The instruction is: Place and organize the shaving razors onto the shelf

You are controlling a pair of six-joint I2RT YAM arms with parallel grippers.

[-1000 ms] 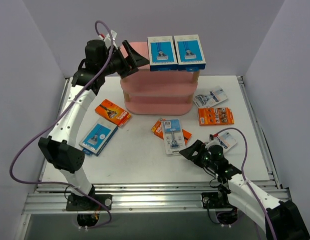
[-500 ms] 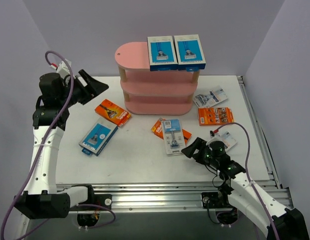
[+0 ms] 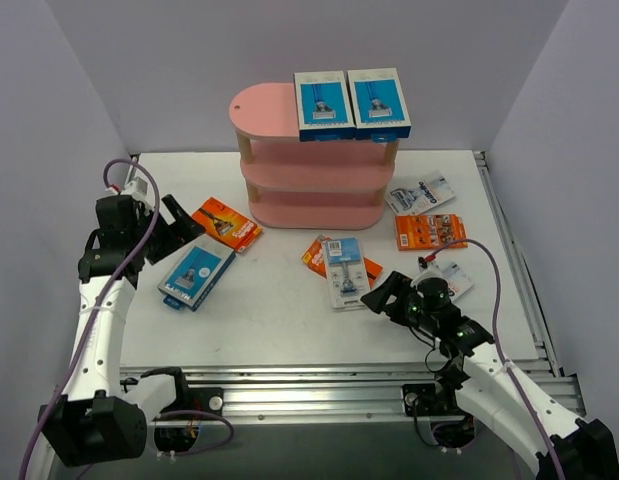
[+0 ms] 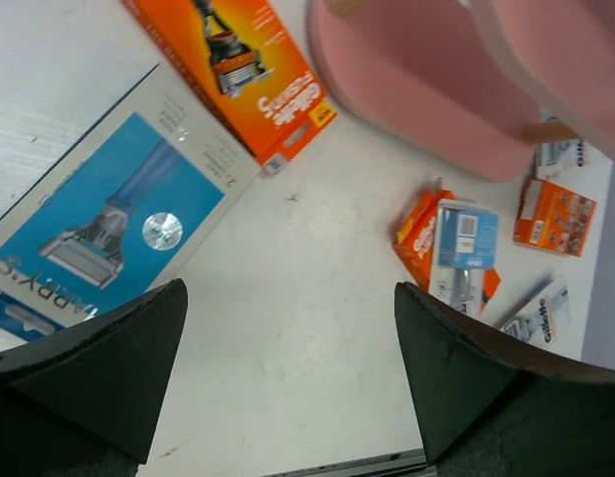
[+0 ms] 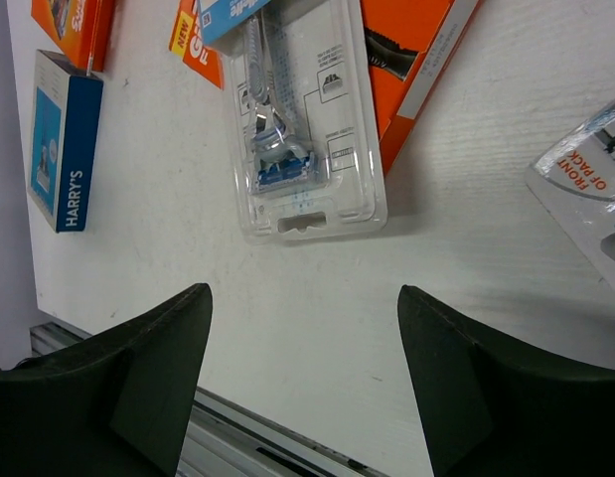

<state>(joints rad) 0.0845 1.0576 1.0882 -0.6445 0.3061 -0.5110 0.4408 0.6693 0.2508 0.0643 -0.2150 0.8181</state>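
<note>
Sitting side by side at the right end of the shelf (image 3: 264, 108)'s top board, two blue boxes (image 3: 322, 105) are marking the only finished part in the overhead view; seven packs (image 3: 430, 232) are lying on the table (image 3: 269, 320), so most of the job is waiting, I judge. Through the left wrist camera, the left gripper (image 4: 289, 288) is hanging wide open and empty over the third blue box (image 4: 108, 224) near the table's left edge. Through the right wrist camera, the right gripper (image 5: 304, 290) is gaping, holding nothing, above a clear pack (image 5: 297, 149) lying across an orange card (image 5: 416, 50) mid-table.
</note>
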